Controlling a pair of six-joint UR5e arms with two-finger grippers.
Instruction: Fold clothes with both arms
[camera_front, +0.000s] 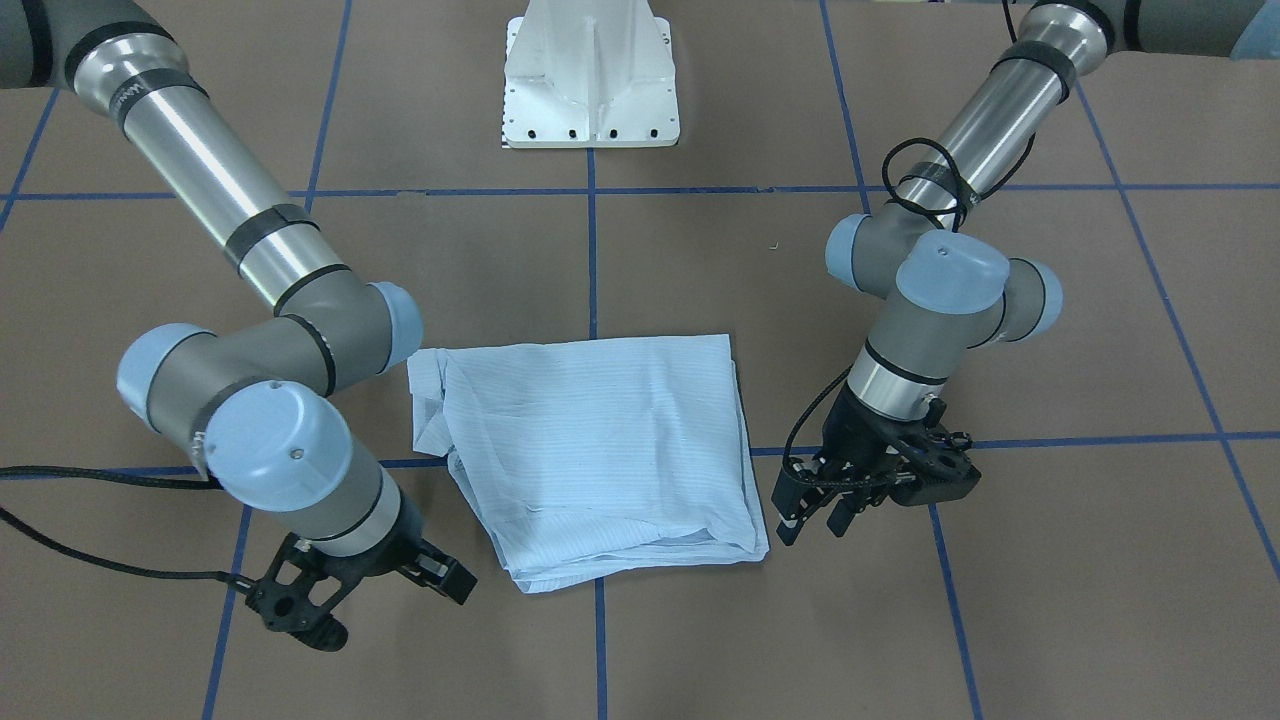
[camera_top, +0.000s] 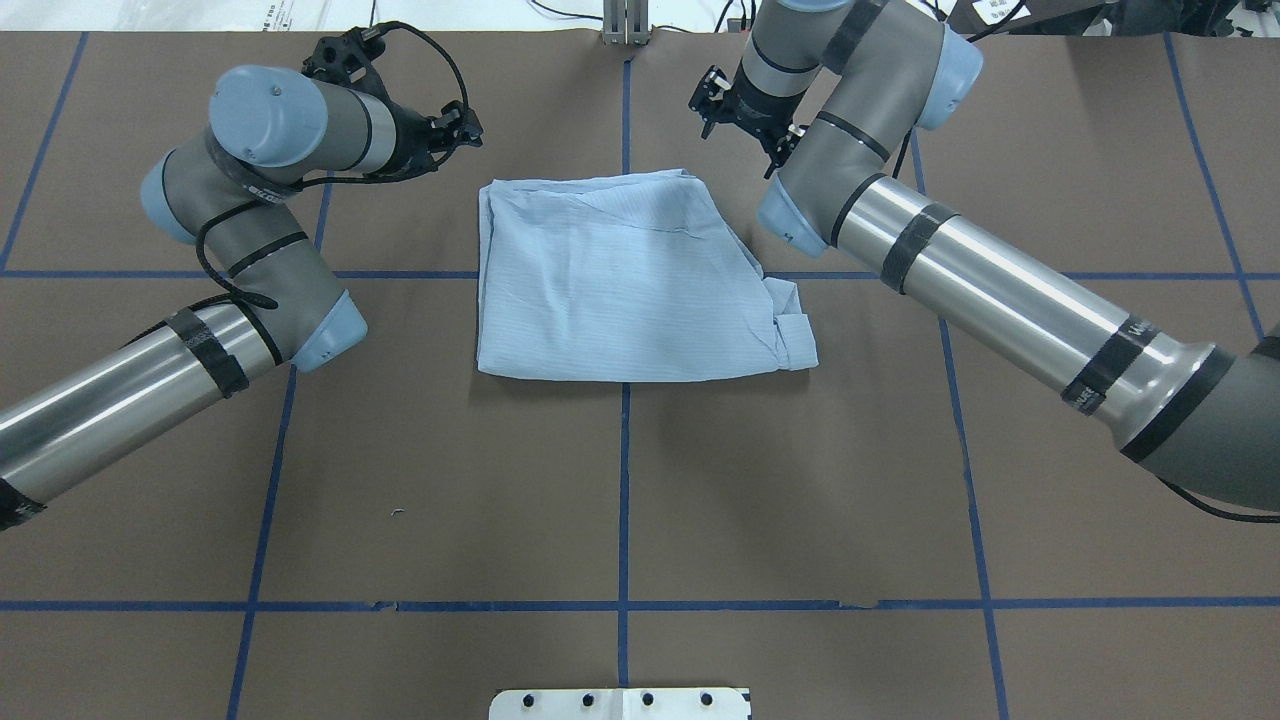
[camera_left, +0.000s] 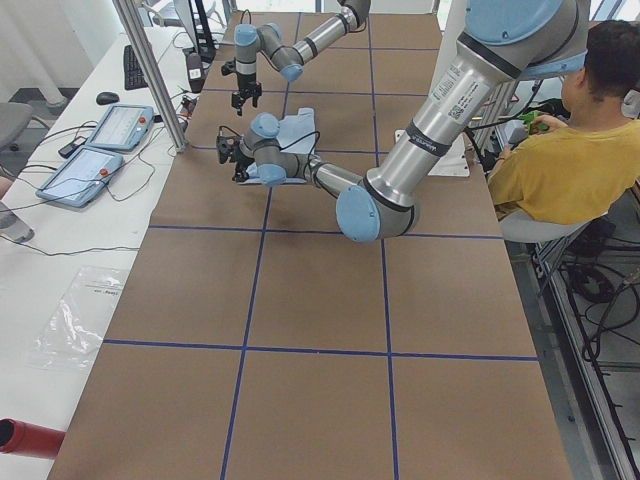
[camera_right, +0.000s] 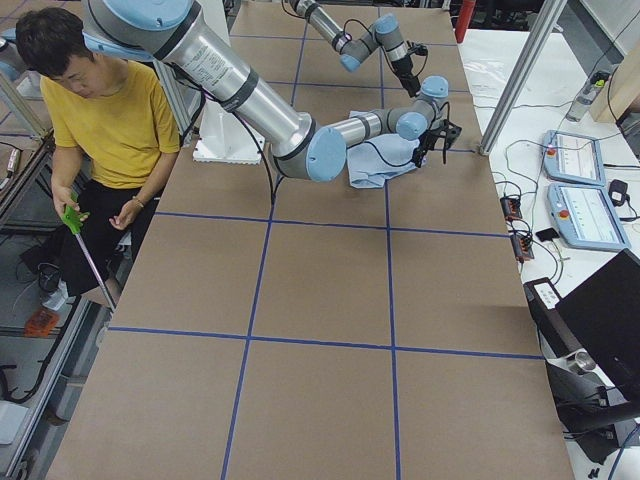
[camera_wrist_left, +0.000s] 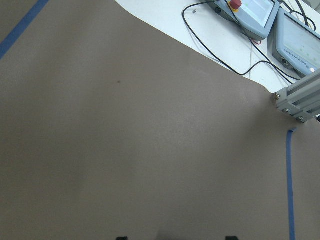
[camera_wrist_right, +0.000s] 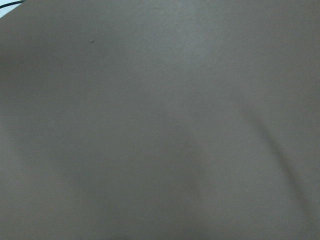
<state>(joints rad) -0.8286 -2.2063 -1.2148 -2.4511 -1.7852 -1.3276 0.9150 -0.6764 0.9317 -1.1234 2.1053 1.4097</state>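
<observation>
Seen from overhead, the light blue, finely striped shirt (camera_top: 620, 280) lies folded into a rough square on the brown surface (camera_top: 620, 500). The black two-finger left hand (camera_top: 455, 128), at the shirt's 10 o'clock, and the right hand (camera_top: 740, 118), at 1 o'clock, are released and empty. Folding is judged nearly done, though a cuff (camera_top: 795, 335) is left protruding at 4 o'clock.

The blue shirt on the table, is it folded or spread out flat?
Folded. The shirt lies as a compact, roughly square stack of layers, with a sleeve end poking out at one corner.
</observation>
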